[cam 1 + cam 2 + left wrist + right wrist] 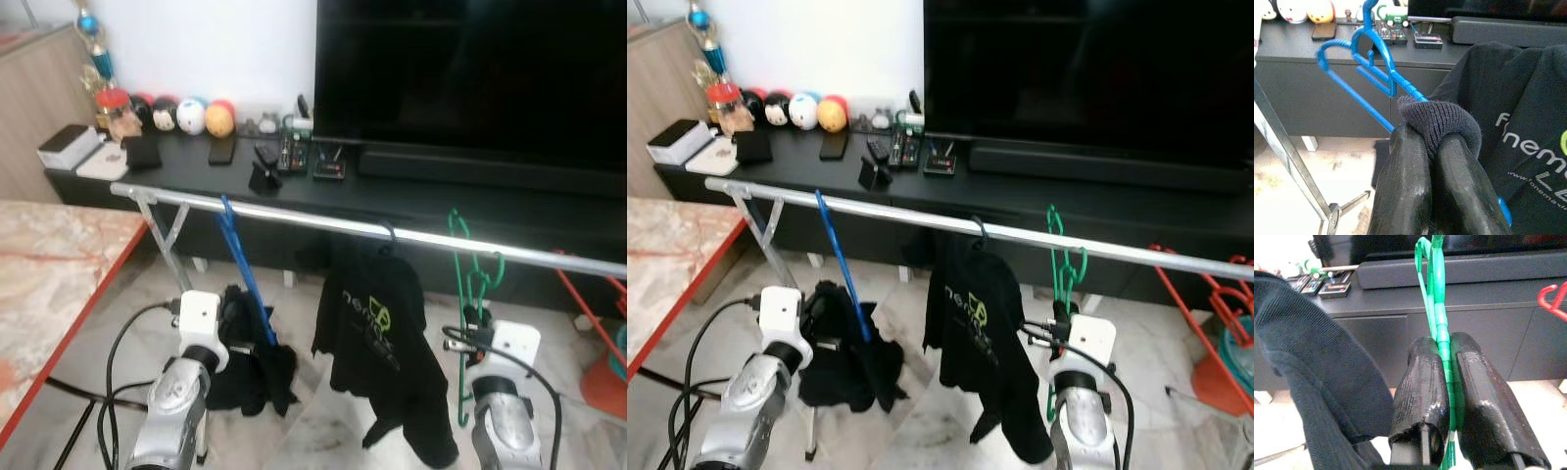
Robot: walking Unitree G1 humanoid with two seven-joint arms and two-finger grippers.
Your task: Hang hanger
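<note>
A silver rail (pixel 294 217) runs across in front of me, and a black printed T-shirt (pixel 377 333) hangs from it on a black hook. My left gripper (pixel 1432 142) is shut on a blue hanger (pixel 1376 63) and on the dark knit collar of a black garment (pixel 250 367) draped on it. The blue hanger's (pixel 243 269) hook reaches up to the rail at its left part. My right gripper (pixel 1442 340) is shut on a green hanger (pixel 472 279), whose hook rises across the rail right of the T-shirt. I cannot tell whether either hook rests on the rail.
Behind the rail stands a low black TV cabinet (pixel 421 196) with a large TV (pixel 470 69), remotes and toy balls (pixel 206 117). A marble table with a red edge (pixel 59 284) is at my left. Red hangers (pixel 1215 294) sit at the rail's right end. Cables (pixel 118 372) trail below.
</note>
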